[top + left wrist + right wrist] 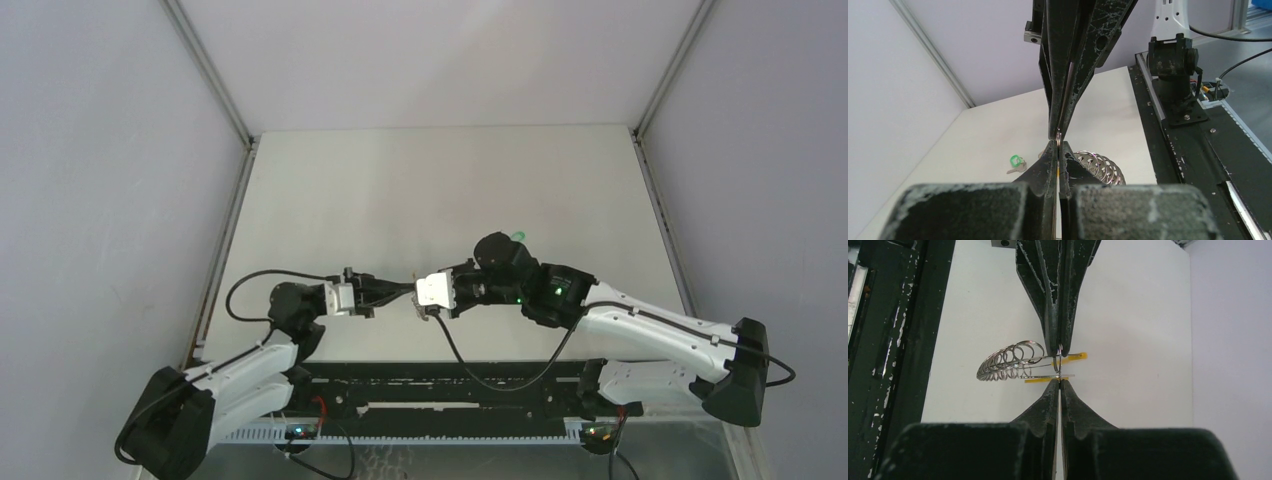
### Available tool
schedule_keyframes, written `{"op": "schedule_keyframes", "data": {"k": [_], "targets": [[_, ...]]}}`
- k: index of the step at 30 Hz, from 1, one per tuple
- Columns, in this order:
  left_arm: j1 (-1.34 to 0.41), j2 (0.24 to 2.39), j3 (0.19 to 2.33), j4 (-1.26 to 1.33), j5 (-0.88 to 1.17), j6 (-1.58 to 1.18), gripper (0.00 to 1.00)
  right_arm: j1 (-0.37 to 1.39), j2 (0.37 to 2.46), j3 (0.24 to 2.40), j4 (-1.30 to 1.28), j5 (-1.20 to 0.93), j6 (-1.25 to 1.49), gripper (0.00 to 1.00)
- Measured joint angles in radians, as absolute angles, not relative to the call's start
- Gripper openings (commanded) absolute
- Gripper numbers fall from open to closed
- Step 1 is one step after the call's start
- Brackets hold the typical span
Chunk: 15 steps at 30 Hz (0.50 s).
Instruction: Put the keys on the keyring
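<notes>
left gripper [1057,146]: jaws closed, pinching the keyring [1068,358] | right gripper [1060,385]: jaws closed on the same ring, tip to tip with the left | chain of small rings [1005,362]: hanging just beside both tips | green key [1016,161]: on the table [978,130], apart, beyond the left tips

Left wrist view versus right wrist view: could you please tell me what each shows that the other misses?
Only the left wrist: the green-headed key lying on the table. Only the right wrist: most of the yellow-orange part of the keyring. Both: the left gripper and right gripper shut tip to tip on the keyring, a coil of small rings beside them.
</notes>
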<state>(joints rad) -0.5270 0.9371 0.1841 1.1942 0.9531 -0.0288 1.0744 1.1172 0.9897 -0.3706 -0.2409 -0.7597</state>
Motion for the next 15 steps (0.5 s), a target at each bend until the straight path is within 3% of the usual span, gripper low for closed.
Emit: {"op": "schedule_keyframes", "data": {"k": [15], "targets": [[-0.527,0.877,0.192,1.071,0.947,0.046,0.00,1.089,1.128,0.992,-0.405,-0.209,-0.762,0.00]]}}
